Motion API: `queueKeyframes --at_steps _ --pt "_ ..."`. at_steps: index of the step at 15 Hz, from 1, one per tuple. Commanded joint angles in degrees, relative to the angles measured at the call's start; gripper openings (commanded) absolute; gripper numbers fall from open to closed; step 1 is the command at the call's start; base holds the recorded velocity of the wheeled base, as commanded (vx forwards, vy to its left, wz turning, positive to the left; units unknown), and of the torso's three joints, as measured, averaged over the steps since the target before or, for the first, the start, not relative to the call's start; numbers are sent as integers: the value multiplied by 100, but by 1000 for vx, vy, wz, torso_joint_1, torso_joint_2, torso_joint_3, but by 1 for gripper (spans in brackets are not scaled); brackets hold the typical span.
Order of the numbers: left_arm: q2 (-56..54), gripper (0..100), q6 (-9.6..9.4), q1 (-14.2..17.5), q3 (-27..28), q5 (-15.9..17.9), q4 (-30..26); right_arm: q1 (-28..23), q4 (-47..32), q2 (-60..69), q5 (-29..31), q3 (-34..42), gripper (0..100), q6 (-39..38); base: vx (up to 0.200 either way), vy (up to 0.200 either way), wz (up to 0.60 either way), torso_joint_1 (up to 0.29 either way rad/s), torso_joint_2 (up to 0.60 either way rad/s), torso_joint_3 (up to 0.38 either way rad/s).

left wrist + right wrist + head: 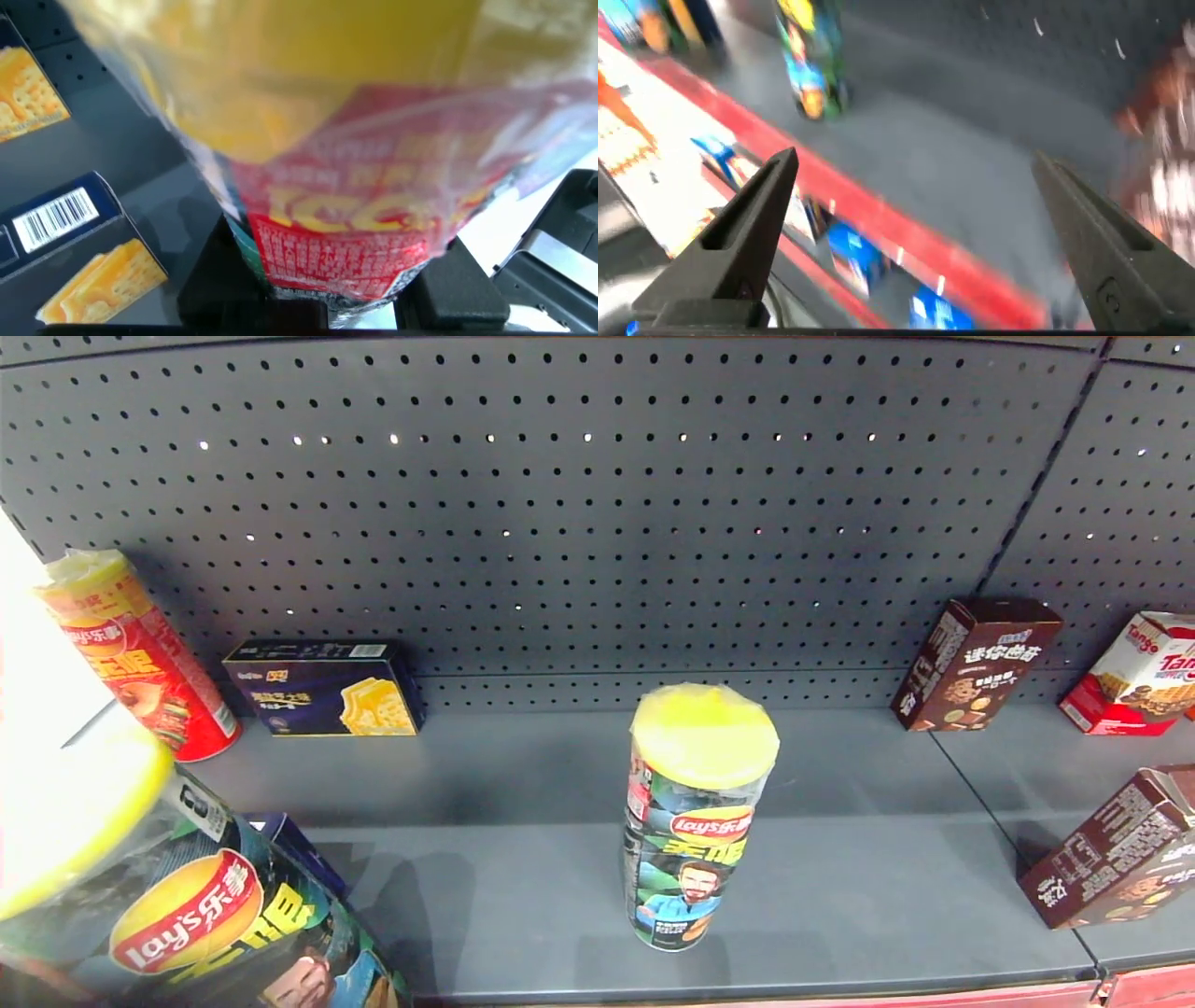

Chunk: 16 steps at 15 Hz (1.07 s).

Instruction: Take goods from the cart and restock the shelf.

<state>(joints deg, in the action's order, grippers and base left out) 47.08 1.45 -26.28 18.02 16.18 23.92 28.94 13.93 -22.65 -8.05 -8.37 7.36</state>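
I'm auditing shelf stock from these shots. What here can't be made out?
Head view: the held can is cut off by the lower left corner; the red-and-white box by the right edge.
Left wrist view: that can, clamped in the left claw, is too near and blurred to read.
Right wrist view: blur smears the box beyond the open right claw.

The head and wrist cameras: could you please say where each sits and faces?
Head view: on the head, facing down at the shelf and a standing chips can.
Left wrist view: left arm, facing the held chips can in the left end effector.
Right wrist view: right arm, facing the shelf past the open right end effector.
Shared: head and right wrist see the standing chips can.
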Motion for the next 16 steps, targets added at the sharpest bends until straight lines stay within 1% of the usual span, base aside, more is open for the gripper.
queueKeyframes --at_steps 1,3,4,5,8,9,10,11,12,13,14,15,16 --pt "3 0 -4 0 79 -1 -1 -213 -796 1571 418 398 100 2 0 0 0 0 0 0" --pt "3 0 -13 -8 114 -1 -1 -512 -1464 2265 576 644 100 -33 0 0 0 0 0 0" --pt "3 0 -22 -8 149 8 -1 -530 -1481 2265 725 679 100 -103 0 0 0 0 0 0" --pt "12 0 -31 -17 220 8 -28 -521 -1411 2265 954 697 100 -473 0 0 0 0 0 0" --pt "152 0 -31 -26 387 17 -28 -521 -1376 2265 875 714 100 -587 0 0 0 0 0 0" --pt "179 0 -48 -26 387 17 -28 -521 -1341 2265 884 732 100 -508 0 0 0 0 0 0" --pt "179 0 -40 -61 387 17 -28 -521 -1323 2265 761 732 100 -376 0 0 0 0 0 0" --pt "179 0 -40 -149 369 17 -28 -521 -1314 2265 330 732 100 -341 0 0 0 0 0 0" --pt "179 0 -40 -193 378 17 -28 -521 -1323 2265 137 732 100 -394 0 0 0 0 0 0" --pt "170 0 -40 -228 369 17 -28 -530 -1332 2265 532 723 100 -736 0 0 0 0 0 0" --pt "161 0 -40 -237 360 17 -28 -530 -1376 2265 1253 794 100 -807 0 0 0 0 0 0" --pt "144 0 -48 -246 334 26 -36 -697 -1385 2265 1332 837 100 -807 0 0 0 0 0 0" --pt "135 0 -48 -290 308 52 -36 -714 -1385 2265 1288 837 100 -754 0 0 0 0 0 0"
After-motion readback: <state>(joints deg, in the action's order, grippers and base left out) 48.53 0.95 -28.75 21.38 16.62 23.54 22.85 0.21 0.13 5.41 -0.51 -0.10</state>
